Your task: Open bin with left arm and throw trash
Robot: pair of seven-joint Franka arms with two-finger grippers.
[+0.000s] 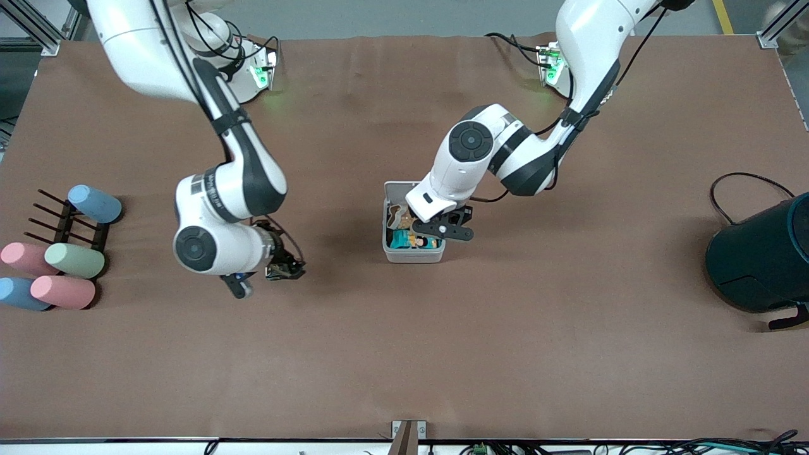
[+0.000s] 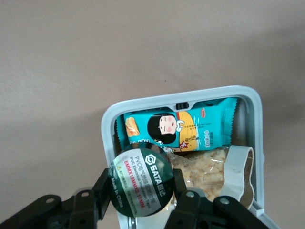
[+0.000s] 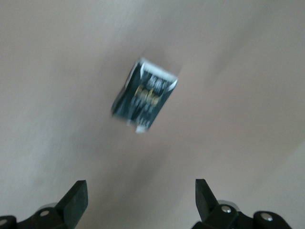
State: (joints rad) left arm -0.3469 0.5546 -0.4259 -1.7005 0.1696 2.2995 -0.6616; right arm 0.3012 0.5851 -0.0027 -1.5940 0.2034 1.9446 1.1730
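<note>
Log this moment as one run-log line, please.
left gripper: disc held over open bin | right gripper: open above black wrapper

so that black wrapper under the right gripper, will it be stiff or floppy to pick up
Probably floppy: the wrapper looks like thin, flattened foil lying on the table, so it may crumple when pinched. Its shiny printed surface suggests it could be slippery. It is likely light, so it may slide if nudged. The right gripper hangs open over it.

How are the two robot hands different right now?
The left gripper is shut on a dark round disc over the open white bin; the right gripper is open and holds nothing. It hangs over a black wrapper lying on the bare table. Both are black and two-fingered.
</note>
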